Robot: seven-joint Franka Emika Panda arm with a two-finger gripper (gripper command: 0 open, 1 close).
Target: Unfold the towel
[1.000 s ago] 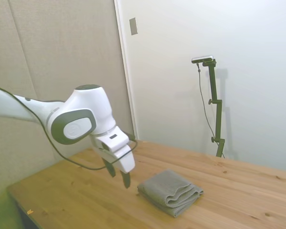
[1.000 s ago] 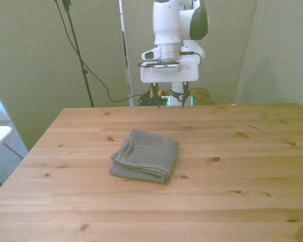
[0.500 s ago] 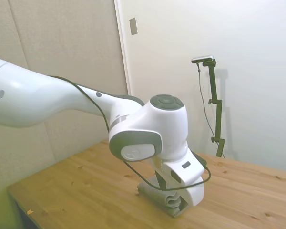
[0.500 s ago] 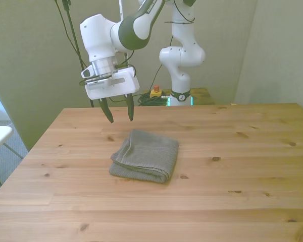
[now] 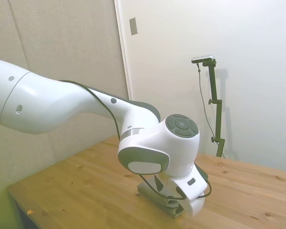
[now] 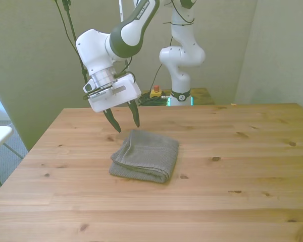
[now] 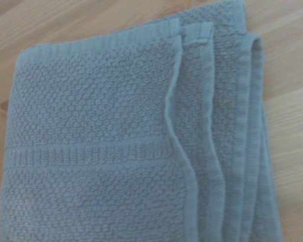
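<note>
**Closing in on the folded towel, no grasp yet**

I take the approach as the step in hand. My gripper (image 6: 125,118) hangs with its two dark fingers spread apart and nothing between them, tilted, just above the towel's far corner on the front view's left. The fingertips sit close to the cloth but clear of it, as far as I can tell from the front view. In the side view the wrist hides parts of both the fingers and the cloth, so that view gives me little check.

The towel (image 6: 145,162) lies folded on the wooden table (image 6: 242,191), roughly mid-table and a little toward the front view's left. Its thick folded side faces the camera in the front view. The wrist view shows the towel (image 7: 116,146) close up, with several layered edges stacked along one side and the top layer's hemmed edge curving across them.

For the next move, I judge I must lower onto that top hem alone and pinch just that layer. Biting deeper would likely lift the whole bundle instead of opening it.
</note>
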